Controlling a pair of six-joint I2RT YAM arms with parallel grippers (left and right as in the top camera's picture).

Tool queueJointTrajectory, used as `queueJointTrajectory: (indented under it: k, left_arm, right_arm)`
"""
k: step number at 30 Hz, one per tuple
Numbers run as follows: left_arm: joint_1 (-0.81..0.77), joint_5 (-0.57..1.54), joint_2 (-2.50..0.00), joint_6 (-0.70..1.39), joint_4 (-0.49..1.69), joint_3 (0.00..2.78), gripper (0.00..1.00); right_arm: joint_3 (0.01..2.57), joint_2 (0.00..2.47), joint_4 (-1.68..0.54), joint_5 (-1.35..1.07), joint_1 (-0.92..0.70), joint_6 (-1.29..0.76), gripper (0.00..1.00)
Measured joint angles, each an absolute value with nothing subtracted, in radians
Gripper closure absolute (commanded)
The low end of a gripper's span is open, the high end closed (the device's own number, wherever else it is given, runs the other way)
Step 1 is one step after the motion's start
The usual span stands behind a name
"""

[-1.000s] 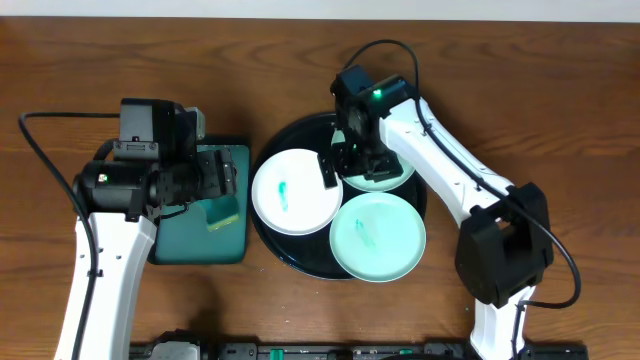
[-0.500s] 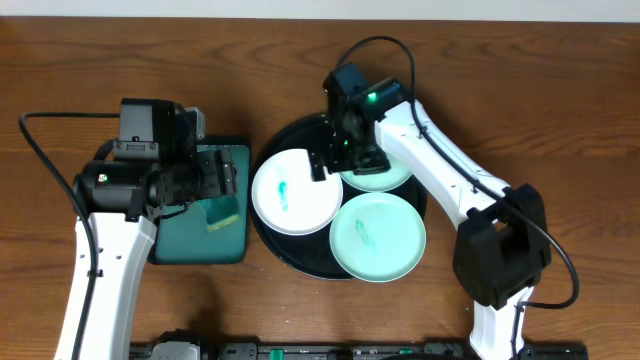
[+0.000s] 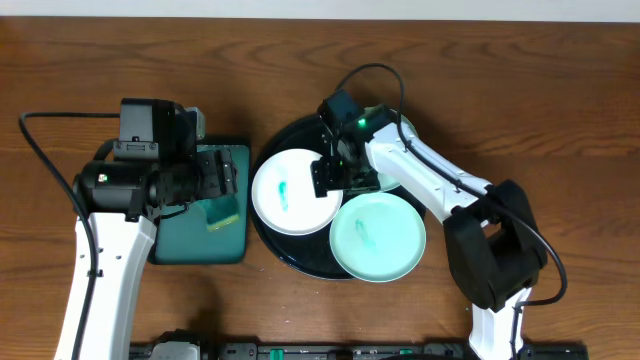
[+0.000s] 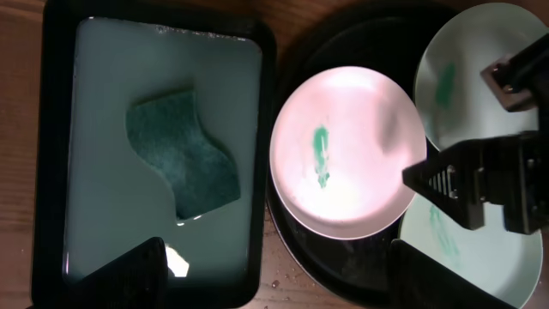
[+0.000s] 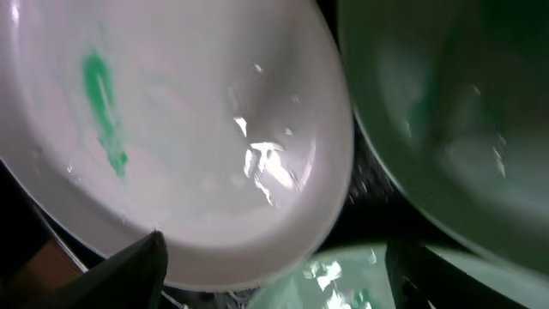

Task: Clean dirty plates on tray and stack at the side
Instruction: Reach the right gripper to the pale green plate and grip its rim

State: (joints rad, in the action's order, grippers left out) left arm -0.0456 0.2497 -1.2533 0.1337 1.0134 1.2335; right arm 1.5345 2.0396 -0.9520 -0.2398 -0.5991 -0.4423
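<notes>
My right jaws are spread wide, gripping nothing, low over the right-hand rim of the white plate (image 5: 189,146), which carries a teal smear. Just beside it lie the two mint-green plates, the front one (image 3: 378,237) and the back one (image 4: 467,69), partly under my arm. All three sit in the round black tray (image 3: 275,250). Farther left, my left jaws hang released above the green sponge (image 4: 184,154) in the rectangular tray (image 3: 195,245) on the wooden surface (image 3: 560,100).

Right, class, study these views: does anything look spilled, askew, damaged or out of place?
Nothing is broken or spilled. Each plate shows a teal smear: the white plate, the near mint plate and the far mint plate. They crowd the wet black tray, rims overlapping.
</notes>
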Motion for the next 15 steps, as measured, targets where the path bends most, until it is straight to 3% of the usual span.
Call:
queueJointTrajectory:
  k: [15]
  left_arm:
    - [-0.046,0.250,-1.253,0.133,1.013,1.234,0.19]
  right_arm:
    - [1.426,2.040,-0.759,-0.284,-0.600,-0.398,0.27]
